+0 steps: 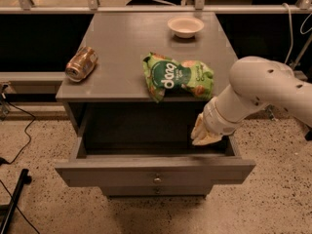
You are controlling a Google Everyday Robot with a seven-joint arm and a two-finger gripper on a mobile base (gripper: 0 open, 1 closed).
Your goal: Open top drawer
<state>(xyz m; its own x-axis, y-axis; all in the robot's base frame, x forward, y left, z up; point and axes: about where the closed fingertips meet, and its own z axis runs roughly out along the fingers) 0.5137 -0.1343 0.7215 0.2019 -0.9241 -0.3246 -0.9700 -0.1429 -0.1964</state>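
The top drawer [122,171] is pulled out from the grey cabinet. Its long flat front faces me, with a small round metal knob [157,180] at the centre, and its dark inside shows. My gripper [204,132], on a white arm [258,89] that reaches in from the right, hangs over the right end of the open drawer. It sits just under the cabinet top's front edge and is off the knob.
On the cabinet top [122,38] lie a tipped brown can [81,63] at the left, a green chip bag [178,75] near the front edge and a white bowl [185,27] at the back. A lower drawer front [126,191] shows beneath. Black cables and a stand lie on the floor to the left.
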